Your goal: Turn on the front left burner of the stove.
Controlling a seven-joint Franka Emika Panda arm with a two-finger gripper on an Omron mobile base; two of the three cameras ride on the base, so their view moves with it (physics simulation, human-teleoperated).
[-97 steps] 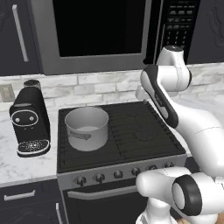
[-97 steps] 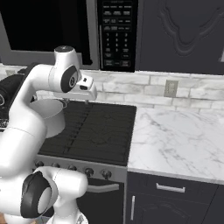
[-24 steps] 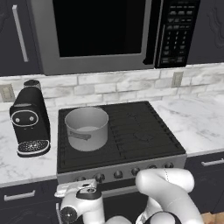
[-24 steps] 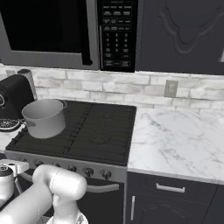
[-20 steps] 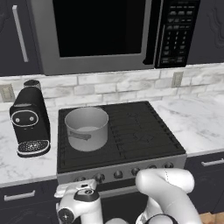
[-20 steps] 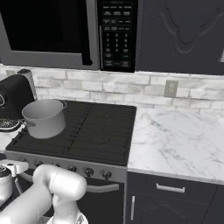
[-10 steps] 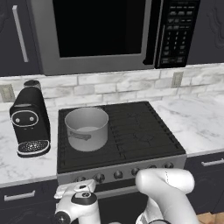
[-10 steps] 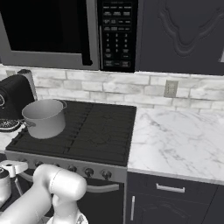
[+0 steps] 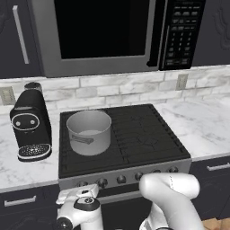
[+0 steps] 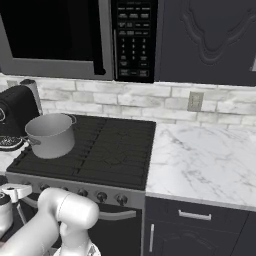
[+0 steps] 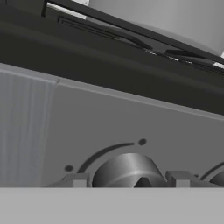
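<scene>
Stove sits between marble table stretches, under the microwave, with a grey pot on its front-left grate and a coffee machine at 9 o'clock. Low at the front strip, the pincer stands parted, a fingertip either side of the leftmost knob — not yet clamped. That knob looks small, rigid and smooth — likely slippery; grip it squarely across its round flanks, then twist.

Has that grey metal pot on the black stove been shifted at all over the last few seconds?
No. The grey metal pot sits on the same front-left grate of the black stove, just as close to the black coffee machine as before.
</scene>
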